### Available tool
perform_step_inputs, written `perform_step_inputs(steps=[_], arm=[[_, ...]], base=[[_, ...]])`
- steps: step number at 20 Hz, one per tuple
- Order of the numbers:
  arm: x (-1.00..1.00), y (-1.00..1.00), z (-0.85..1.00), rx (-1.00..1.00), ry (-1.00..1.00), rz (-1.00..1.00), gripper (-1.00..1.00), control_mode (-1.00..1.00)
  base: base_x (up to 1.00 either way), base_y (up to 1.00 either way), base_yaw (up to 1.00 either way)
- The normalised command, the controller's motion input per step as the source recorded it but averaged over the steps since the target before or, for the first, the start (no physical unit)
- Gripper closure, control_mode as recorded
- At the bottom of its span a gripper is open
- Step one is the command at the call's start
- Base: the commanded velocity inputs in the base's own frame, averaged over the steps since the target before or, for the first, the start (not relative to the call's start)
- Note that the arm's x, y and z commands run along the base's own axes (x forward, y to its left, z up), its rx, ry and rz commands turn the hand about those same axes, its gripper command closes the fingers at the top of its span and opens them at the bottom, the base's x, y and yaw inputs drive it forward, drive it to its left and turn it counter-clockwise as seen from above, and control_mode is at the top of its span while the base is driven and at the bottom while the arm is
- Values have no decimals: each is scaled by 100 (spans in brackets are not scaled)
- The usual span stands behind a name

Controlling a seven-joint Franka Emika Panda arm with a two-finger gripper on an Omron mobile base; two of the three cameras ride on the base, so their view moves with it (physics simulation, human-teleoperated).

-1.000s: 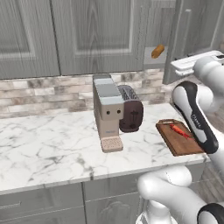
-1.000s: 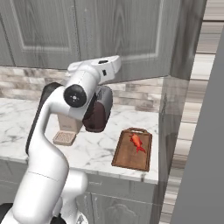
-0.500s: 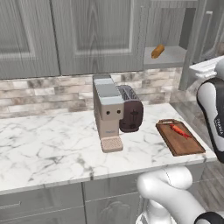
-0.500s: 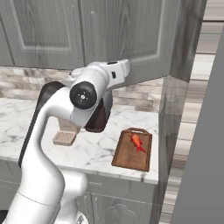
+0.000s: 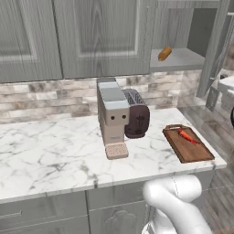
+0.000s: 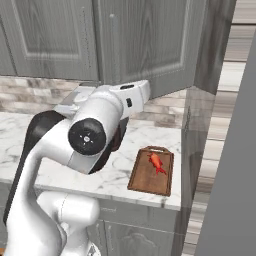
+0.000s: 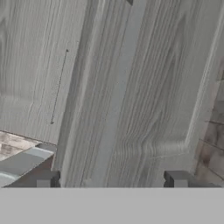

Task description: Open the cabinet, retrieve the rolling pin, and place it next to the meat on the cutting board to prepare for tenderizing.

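Cabinet (image 5: pixel 201 27) door is swung open now and the pincer (image 7: pixel 111 181) has just spread wide off it, so the rolling pin (image 5: pixel 165 53), at 12 o'clock from the cutting board (image 5: pixel 188 144), is reachable.

Grey wood-grain cabinet (image 5: pixel 100 36); orange-tan rolling pin (image 5: pixel 165 53); bright-red meat (image 5: pixel 187 135) on reddish-brown cutting board (image 5: pixel 192 150); white, grey-veined counter (image 5: pixel 50 155), seemingly marble.

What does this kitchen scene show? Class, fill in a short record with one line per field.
cabinet: door swung open, grey shelf showing
rolling pin: lying on the cabinet shelf, not yet taken
cutting board: flat on the marble counter, near its right end
meat: red strip lying on the board
coffee machine: mid-counter, toaster beside it
hand: fingers apart, holding nothing, facing a grey cabinet panel
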Motion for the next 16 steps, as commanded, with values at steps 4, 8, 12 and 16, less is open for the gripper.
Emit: perform_step_inputs(steps=[4, 8, 12, 16], arm=[[-95, 0, 1, -4, -29, 0, -100, -100], [-94, 17, 6, -10, -27, 0, -100, -100], [-57, 56, 0, -20, -11, 0, -100, -100], [-4, 73, -6, -24, 4, -7, -100, -100]], base=[[0, 0, 0], [0, 0, 0], [0, 0, 0], [0, 0, 0]])
